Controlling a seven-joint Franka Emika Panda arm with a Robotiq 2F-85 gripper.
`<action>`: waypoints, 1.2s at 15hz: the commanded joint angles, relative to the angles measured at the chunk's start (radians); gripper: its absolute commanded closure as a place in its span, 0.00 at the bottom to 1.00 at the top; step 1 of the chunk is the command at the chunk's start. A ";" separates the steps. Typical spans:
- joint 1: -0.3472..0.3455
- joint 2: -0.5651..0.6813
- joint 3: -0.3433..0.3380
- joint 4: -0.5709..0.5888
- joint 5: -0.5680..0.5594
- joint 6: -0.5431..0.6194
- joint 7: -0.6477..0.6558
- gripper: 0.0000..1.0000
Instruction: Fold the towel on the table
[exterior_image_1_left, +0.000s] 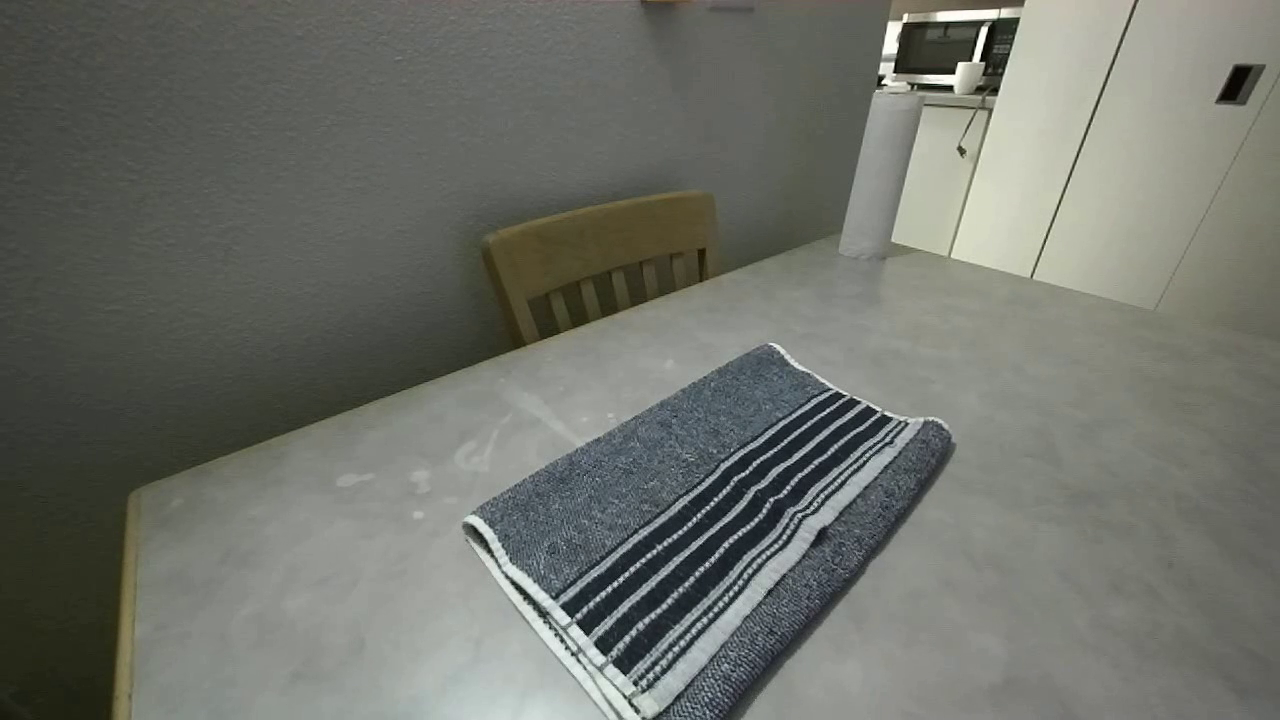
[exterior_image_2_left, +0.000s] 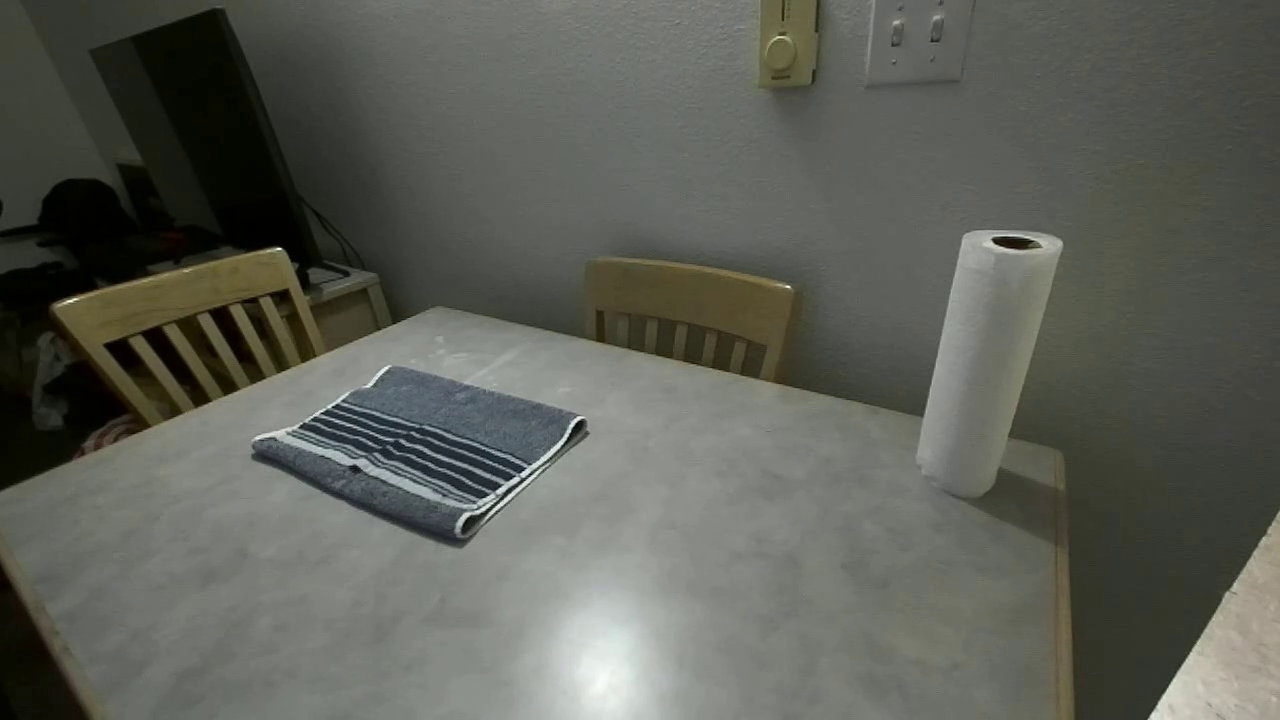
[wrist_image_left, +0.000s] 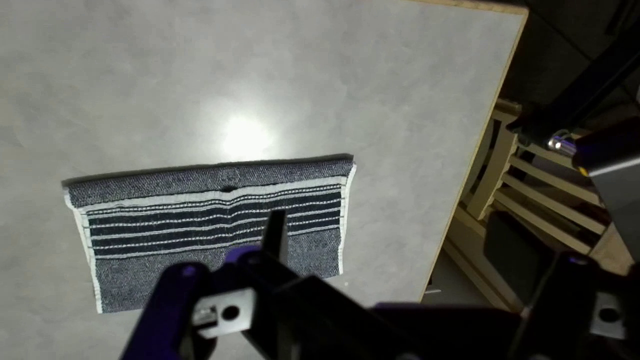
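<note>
Wrist view: claw (wrist_image_left: 389, 220) spread wide, clear of the folded towel (wrist_image_left: 205, 224) on the table (wrist_image_left: 130, 100).

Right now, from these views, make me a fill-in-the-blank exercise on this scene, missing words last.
The rectangular, striped blue-grey terry towel is trimmed in ____.
Between the smooth light grey table and the textured grey wall stands a tan wooden ____.
In an exterior view, a small white cup stands before the black-and-silver ____.
In the wrist view, the dark, two-fingered end effector is not shut but ____.
Missing words: white; chair; microwave; open.
</note>
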 joint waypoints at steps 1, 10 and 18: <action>0.013 0.110 -0.015 0.006 0.027 0.097 -0.072 0.00; 0.093 0.410 -0.106 0.080 0.117 0.247 -0.300 0.00; 0.073 0.396 -0.084 0.073 0.094 0.238 -0.274 0.00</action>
